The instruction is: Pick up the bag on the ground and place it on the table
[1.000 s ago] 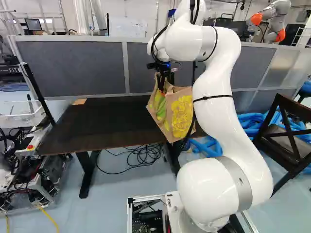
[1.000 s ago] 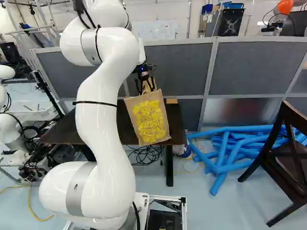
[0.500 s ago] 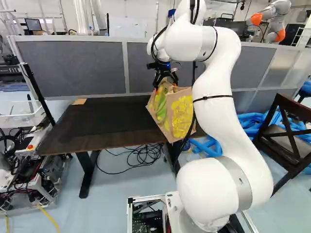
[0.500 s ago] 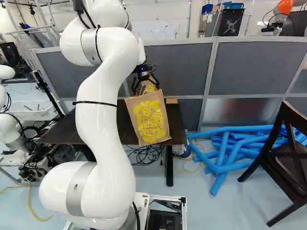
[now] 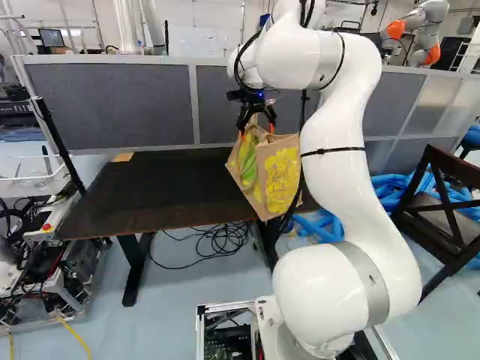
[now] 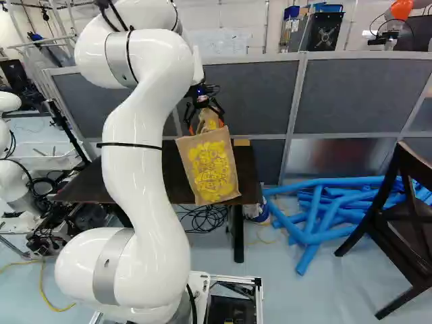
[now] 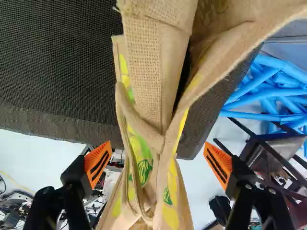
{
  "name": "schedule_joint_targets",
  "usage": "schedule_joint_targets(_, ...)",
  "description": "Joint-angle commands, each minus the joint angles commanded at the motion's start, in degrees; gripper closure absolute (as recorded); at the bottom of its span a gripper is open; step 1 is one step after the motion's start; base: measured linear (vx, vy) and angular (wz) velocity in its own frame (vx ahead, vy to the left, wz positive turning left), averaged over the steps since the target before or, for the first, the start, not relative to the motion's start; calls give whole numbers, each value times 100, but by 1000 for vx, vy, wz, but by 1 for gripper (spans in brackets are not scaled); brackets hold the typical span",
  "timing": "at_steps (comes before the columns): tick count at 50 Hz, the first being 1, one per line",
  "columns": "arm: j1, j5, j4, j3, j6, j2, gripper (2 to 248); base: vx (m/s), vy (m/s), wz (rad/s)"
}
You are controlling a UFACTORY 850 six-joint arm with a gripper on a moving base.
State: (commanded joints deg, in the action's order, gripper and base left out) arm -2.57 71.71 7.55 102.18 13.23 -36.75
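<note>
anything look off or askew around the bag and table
Yes: the jute bag leans to one side by the table's front edge, while the gripper stands open around it, not holding it. Under the table, black cable lies in a loose tangle. No spill or damage shows.

Under the claw (image 5: 257, 131), the bag (image 7: 146, 62) is showing rough, woven cloth. Below, the table (image 5: 165, 180) is looking matt, while above, the arm (image 5: 337, 184) is gleaming, smooth and glossy.
</note>
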Motion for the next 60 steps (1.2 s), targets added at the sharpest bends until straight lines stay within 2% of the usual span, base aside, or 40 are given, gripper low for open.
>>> schedule_joint_targets(60,-18,33,0,-755,0,1387,3,0,0,0)
